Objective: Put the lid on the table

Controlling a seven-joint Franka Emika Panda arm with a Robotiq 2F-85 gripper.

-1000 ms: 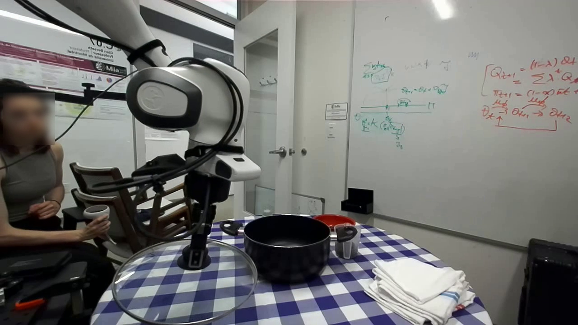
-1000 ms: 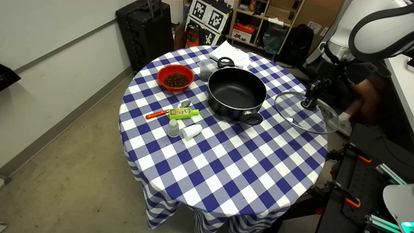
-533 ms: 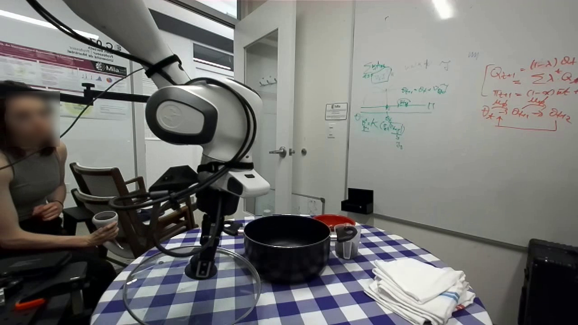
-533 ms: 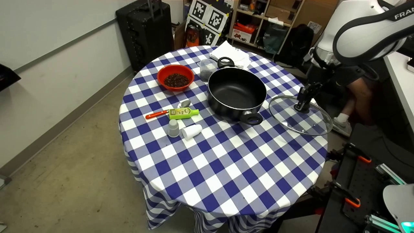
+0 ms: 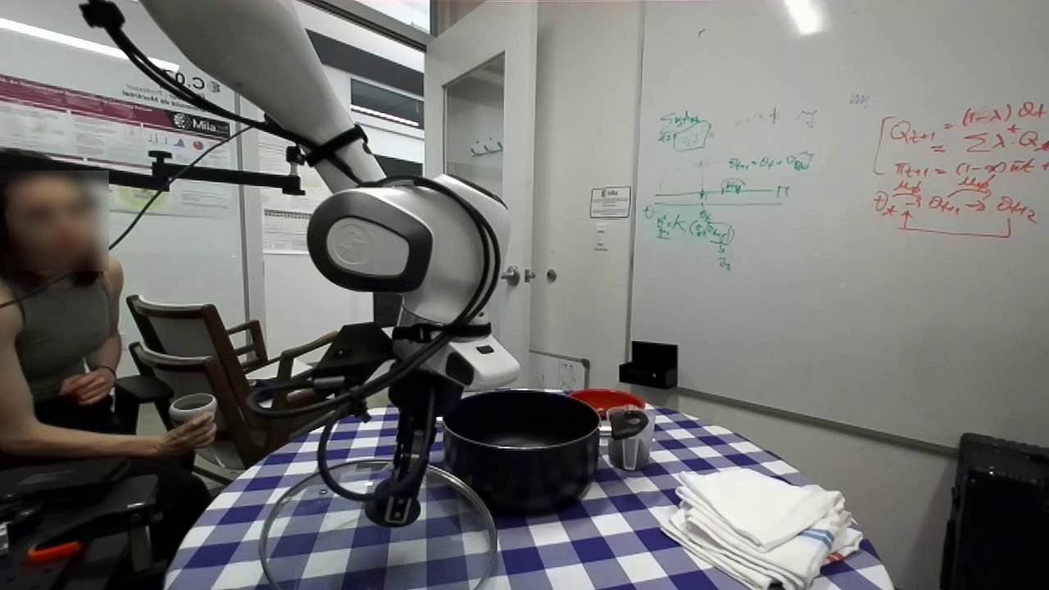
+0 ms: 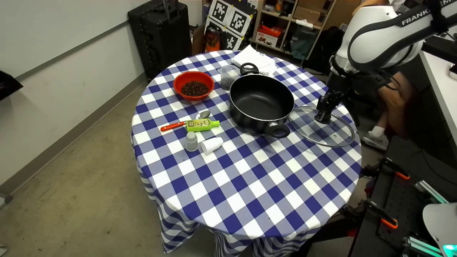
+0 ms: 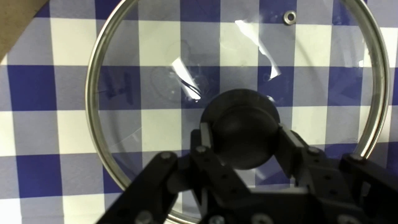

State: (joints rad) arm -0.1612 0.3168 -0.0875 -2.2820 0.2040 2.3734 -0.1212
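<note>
The see-through lid [image 6: 307, 131] is over the table [image 6: 250, 200], beside the black pot [image 6: 262, 107]. It also shows in an exterior view [image 5: 320, 545] in front of the pot, and its glass [image 7: 202, 43] and metal rim fill much of the wrist view. My gripper [image 7: 245, 133] is shut on the lid's dark knob, with a finger on each side. The gripper also shows in both exterior views [image 5: 397, 510] [image 6: 323, 117], pointing down. The lid looks slightly tilted. I cannot tell whether its rim touches the cloth.
A red bowl [image 6: 194, 85], a clear cup [image 6: 228, 76] and white towels [image 6: 255, 60] are on the table. A green bottle [image 6: 203, 125], a red-handled utensil [image 6: 173, 126] and small cups [image 6: 212, 145] lie nearer the front. A person [image 5: 57, 360] holding a mug sits nearby.
My gripper has moved with the lid toward the pot and lower over the table. The lid now lies more fully over the cloth. The pot and other table objects have not moved.
</note>
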